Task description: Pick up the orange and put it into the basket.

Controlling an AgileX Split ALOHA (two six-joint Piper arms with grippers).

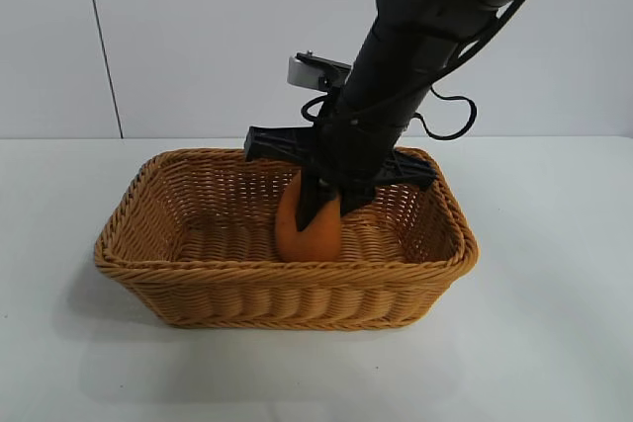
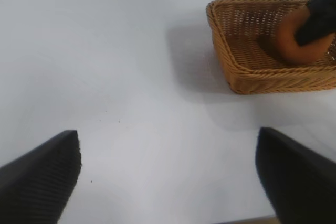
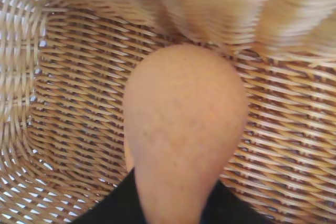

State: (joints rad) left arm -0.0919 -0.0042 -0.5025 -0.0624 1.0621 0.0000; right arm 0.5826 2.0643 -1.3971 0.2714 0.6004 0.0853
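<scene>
basket (image 1: 178, 289) walls ring right tool (image 1: 326, 207) | open above | table (image 1: 554, 343) around basket bare

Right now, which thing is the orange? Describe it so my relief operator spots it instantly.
Find the wicker basket on the white table. Inside it, the right gripper reaches down, shut on the orange. It is the only smooth, rounded, solid-orange thing among the weave.

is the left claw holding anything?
No, the left claw hangs open over bare table, apart from the basket.
</scene>
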